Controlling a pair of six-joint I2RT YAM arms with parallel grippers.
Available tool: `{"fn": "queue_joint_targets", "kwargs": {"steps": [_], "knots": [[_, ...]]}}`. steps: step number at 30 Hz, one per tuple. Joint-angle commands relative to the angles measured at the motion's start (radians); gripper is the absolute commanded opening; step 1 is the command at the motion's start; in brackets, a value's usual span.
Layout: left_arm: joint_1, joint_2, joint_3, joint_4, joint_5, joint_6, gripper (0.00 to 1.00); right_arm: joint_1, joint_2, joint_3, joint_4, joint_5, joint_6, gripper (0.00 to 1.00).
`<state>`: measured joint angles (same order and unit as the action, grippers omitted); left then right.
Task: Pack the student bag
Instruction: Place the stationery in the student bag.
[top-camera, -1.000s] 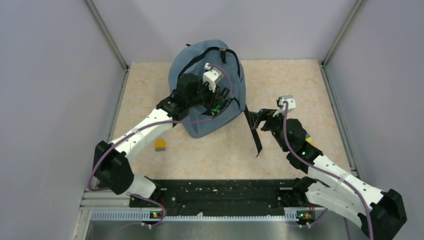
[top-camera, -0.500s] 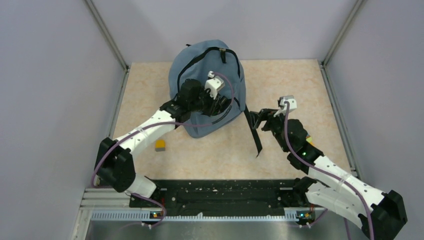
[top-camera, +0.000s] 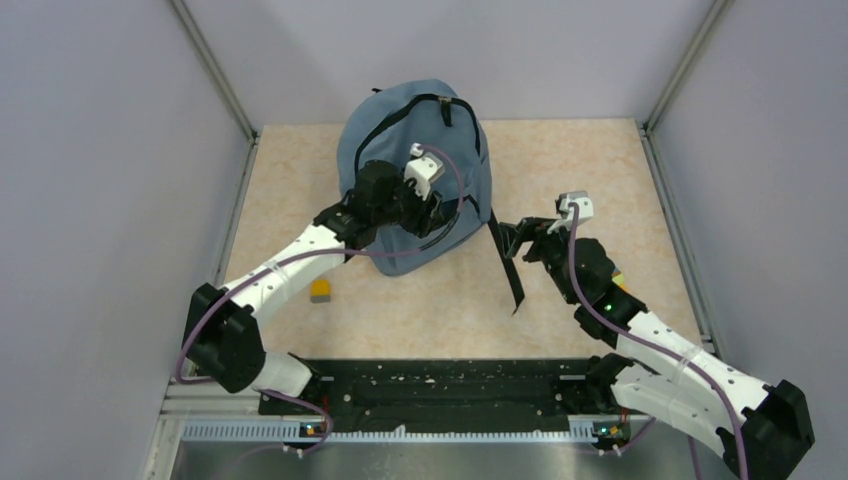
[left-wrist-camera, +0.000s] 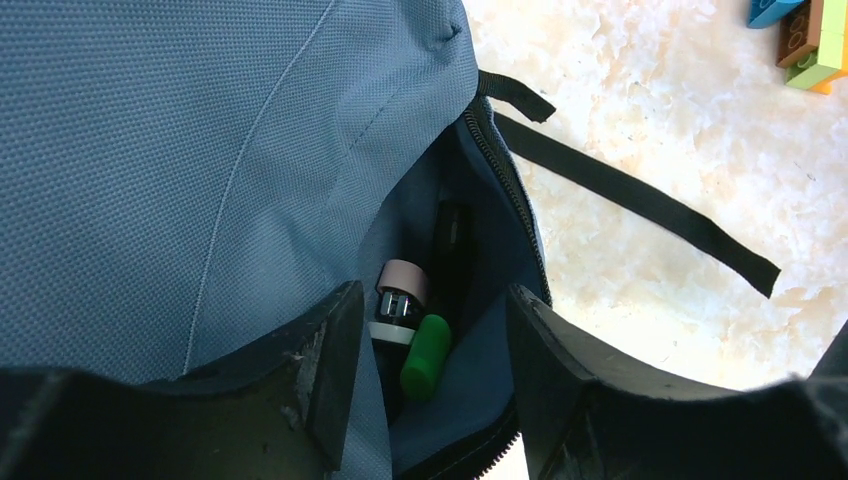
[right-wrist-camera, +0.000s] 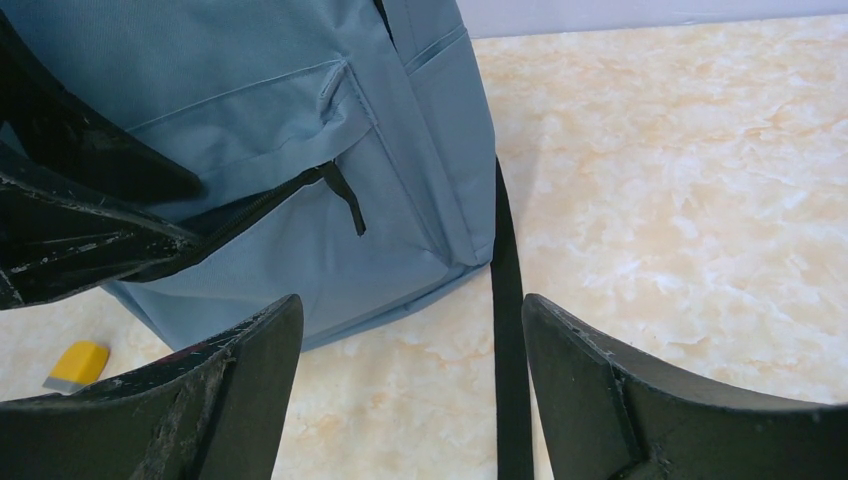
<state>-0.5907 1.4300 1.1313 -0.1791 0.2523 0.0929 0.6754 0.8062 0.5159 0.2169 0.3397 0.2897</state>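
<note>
The grey-blue student bag (top-camera: 380, 135) lies flat at the back middle of the table, its black strap (top-camera: 507, 262) trailing toward me. My left gripper (top-camera: 445, 205) is open and empty over the bag's open front pocket (left-wrist-camera: 470, 250). Inside the pocket lie a green capsule-shaped item (left-wrist-camera: 426, 356), a pink-capped item (left-wrist-camera: 400, 290) and a black pen-like item (left-wrist-camera: 452, 245). My right gripper (top-camera: 507, 240) is open and empty, well above the table just right of the bag, with the strap (right-wrist-camera: 508, 330) between its fingers. The bag (right-wrist-camera: 250, 120) fills that wrist view's upper left.
A small yellow block (top-camera: 320, 290) lies on the table left of the bag's near edge; it also shows in the right wrist view (right-wrist-camera: 78, 366). Coloured bricks (left-wrist-camera: 808, 35) lie at the right of the table, partly hidden behind my right arm. Walls close in the table.
My left gripper dipped toward the pocket and then drew back a little toward the left. The right arm has not moved.
</note>
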Motion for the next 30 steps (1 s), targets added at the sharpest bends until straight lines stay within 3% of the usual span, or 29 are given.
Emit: {"fn": "queue_joint_targets", "kwargs": {"steps": [1,6,10,18,23,30], "knots": [[-0.003,-0.049,-0.008,0.054,-0.013,-0.031,0.60,-0.011,0.000,0.014,0.023,0.002,0.003,0.79],[-0.004,-0.101,0.001,0.059,-0.038,-0.115,0.62,-0.012,-0.006,0.018,0.010,0.033,-0.026,0.80],[-0.003,-0.183,-0.017,0.019,-0.025,-0.195,0.63,-0.012,-0.007,0.045,-0.035,0.049,-0.080,0.86],[0.018,-0.381,-0.167,-0.094,-0.126,-0.371,0.69,-0.032,-0.054,0.060,-0.097,0.026,-0.114,0.99],[0.121,-0.388,-0.240,-0.224,-0.122,-0.440,0.70,-0.081,-0.079,0.041,-0.096,0.001,-0.088,0.99],[0.287,-0.472,-0.377,-0.250,-0.098,-0.520,0.70,-0.191,-0.093,0.033,-0.111,-0.071,-0.024,0.99]]}}
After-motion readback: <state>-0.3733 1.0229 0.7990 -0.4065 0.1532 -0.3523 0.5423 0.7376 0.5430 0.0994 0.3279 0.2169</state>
